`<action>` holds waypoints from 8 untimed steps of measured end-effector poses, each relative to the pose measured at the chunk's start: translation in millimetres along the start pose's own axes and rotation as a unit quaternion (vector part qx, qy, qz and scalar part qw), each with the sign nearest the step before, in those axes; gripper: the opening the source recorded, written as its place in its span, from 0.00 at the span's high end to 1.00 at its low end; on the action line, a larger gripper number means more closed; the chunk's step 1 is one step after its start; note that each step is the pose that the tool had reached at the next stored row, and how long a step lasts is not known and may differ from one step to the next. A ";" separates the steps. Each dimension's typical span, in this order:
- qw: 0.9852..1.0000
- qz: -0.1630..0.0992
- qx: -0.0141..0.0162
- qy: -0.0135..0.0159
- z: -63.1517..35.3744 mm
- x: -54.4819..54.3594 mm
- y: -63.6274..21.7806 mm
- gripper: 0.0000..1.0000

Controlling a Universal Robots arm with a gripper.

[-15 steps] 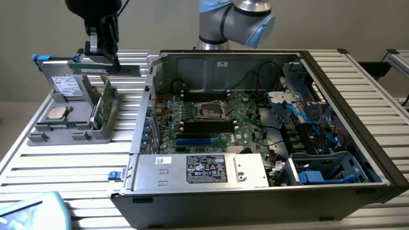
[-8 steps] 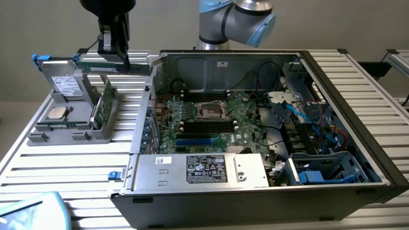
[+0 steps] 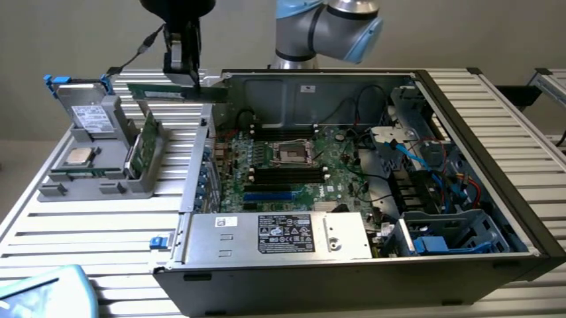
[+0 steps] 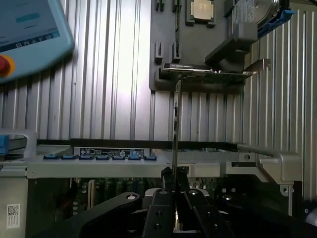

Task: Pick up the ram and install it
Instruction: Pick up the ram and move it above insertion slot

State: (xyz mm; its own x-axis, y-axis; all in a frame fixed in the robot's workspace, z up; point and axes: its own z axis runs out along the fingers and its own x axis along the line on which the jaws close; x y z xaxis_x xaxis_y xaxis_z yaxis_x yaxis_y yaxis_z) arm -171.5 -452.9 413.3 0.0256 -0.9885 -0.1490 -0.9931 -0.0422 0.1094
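Exterior view: end effector [image 3: 183,78] pinches the ram [image 3: 155,91] by one long edge. The stick hangs level in the air over the open PC case [image 3: 354,288] wall on the exterior view's left, next to the gray parts holder [image 3: 84,182]. Prob. light, stiff, fragile — grip board edges, not chips. PSU [image 3: 283,235] label text is too small to read.

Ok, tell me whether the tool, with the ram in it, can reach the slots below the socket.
Probably yes. The tool holds the ram up beside the case, whose top is open, and the slots look uncovered.
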 end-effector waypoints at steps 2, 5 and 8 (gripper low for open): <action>1.000 0.000 0.000 -0.001 -1.1 0.8 -8.8 0.87; 1.000 0.000 0.000 -0.002 -2.8 2.1 -22.5 0.87; 1.000 0.000 0.000 -0.003 -4.5 3.5 -35.7 0.87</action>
State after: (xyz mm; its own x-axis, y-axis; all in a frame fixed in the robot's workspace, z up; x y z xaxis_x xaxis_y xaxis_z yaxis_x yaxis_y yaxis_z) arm -135.4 -455.6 413.3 0.0256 -0.9877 -0.1543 -0.9931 -0.0429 0.1096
